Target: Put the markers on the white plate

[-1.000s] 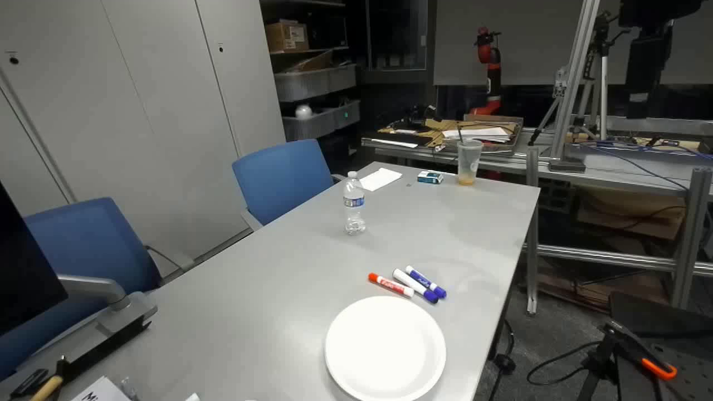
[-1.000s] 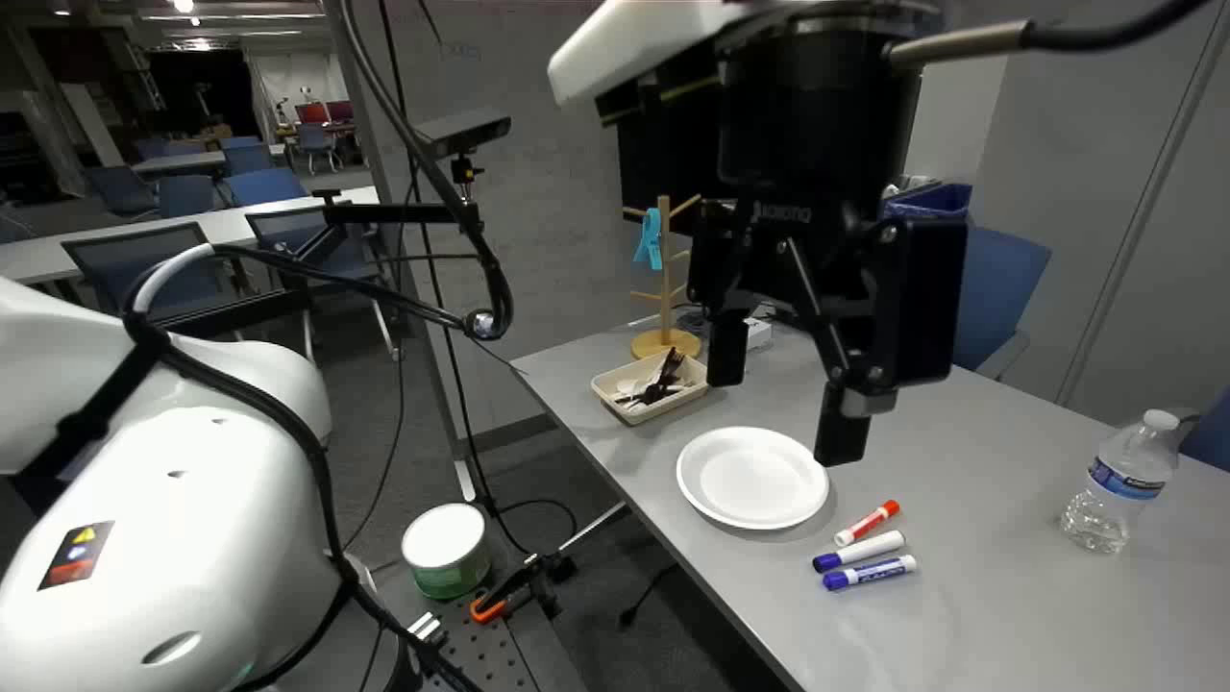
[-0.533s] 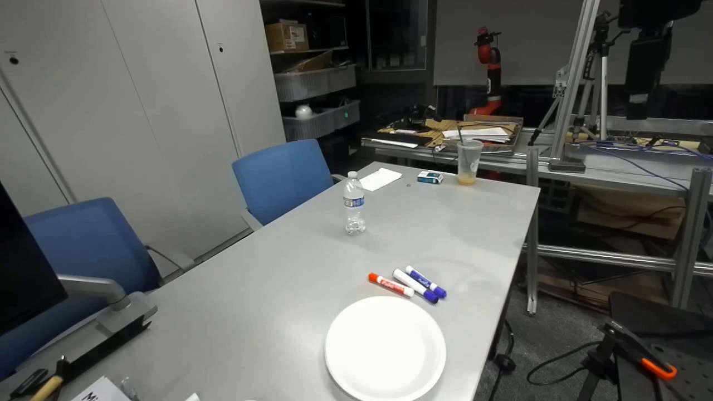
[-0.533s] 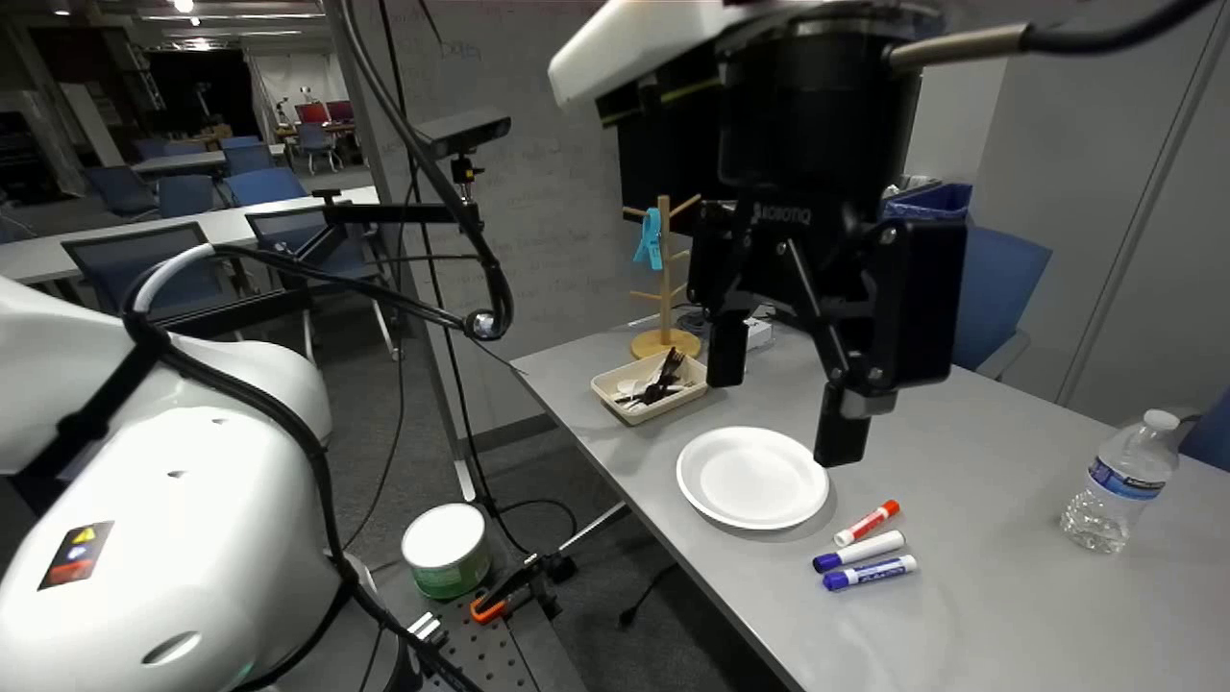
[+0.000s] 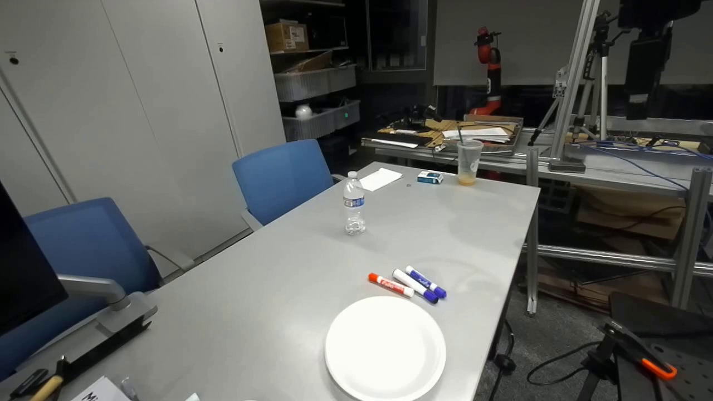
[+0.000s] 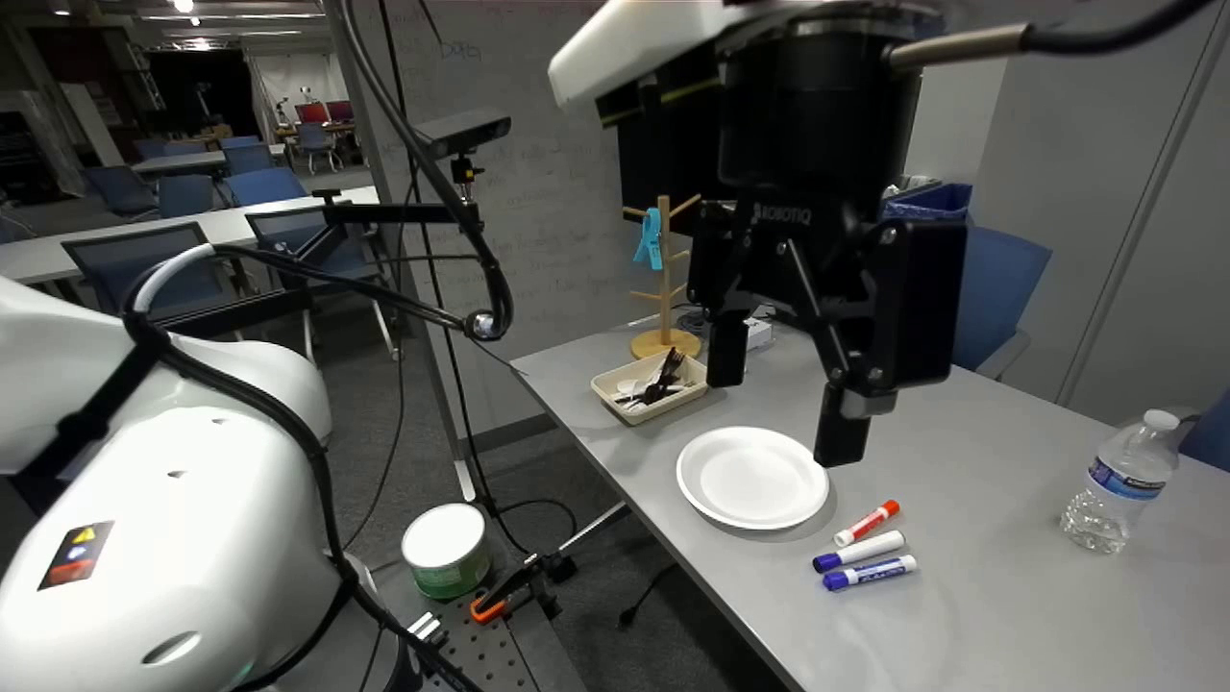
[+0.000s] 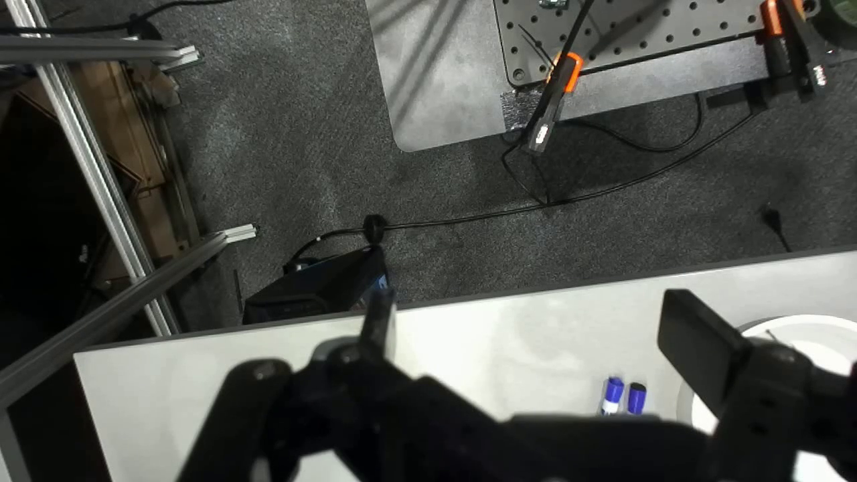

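Observation:
Three markers lie side by side on the grey table: a red marker (image 6: pixel 868 523), a white-barrelled marker with a blue cap (image 6: pixel 860 551) and a blue marker (image 6: pixel 871 573). They show in both exterior views. The white plate (image 6: pixel 752 478) lies beside the red marker with nothing on it. My gripper (image 6: pixel 785 392) hangs high above the table, jaws wide apart and empty. In the wrist view the gripper (image 7: pixel 539 335) shows two blue marker ends, of the blue marker (image 7: pixel 612 395) and the white-barrelled one (image 7: pixel 636 398); the red marker is hidden. The plate (image 7: pixel 803 328) is partly behind a finger.
A water bottle (image 6: pixel 1115 485) stands on the table past the markers. A cutlery tray (image 6: pixel 634 408) and a wooden peg stand (image 6: pixel 665 336) stand beyond the plate. A plastic cup (image 5: pixel 469 161) and a small box (image 5: pixel 430 177) are at the table's end. The table edge (image 7: pixel 569 286) runs near the plate.

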